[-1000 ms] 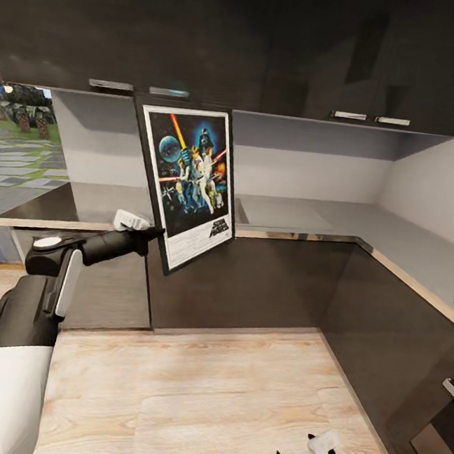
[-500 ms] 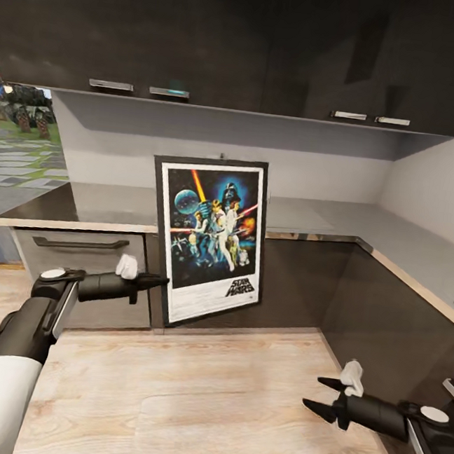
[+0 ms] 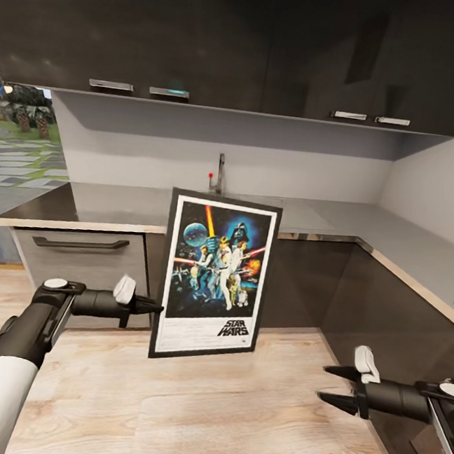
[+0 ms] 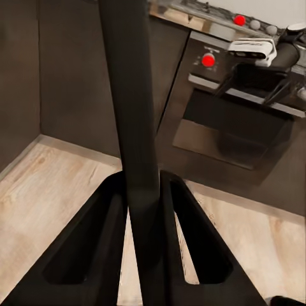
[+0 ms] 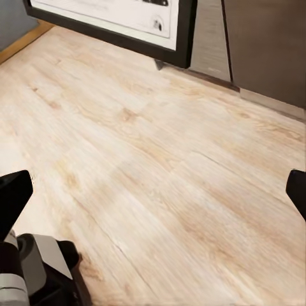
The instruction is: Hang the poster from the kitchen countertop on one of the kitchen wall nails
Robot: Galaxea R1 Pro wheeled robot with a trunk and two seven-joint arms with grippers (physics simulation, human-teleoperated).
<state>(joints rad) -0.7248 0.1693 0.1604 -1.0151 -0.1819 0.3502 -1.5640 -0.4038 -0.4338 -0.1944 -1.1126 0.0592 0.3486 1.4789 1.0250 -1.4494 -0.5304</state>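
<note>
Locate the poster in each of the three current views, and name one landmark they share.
Head view: the poster at centre, upright before the dark cabinets, its edge gripped by the left gripper.
Left wrist view: its black edge rises between the fingers.
Right wrist view: its lower corner.
Shared landmark: the wooden floor.

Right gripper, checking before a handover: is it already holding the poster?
No, in the head view the right gripper is open and well apart from the poster, which the left gripper holds.
</note>
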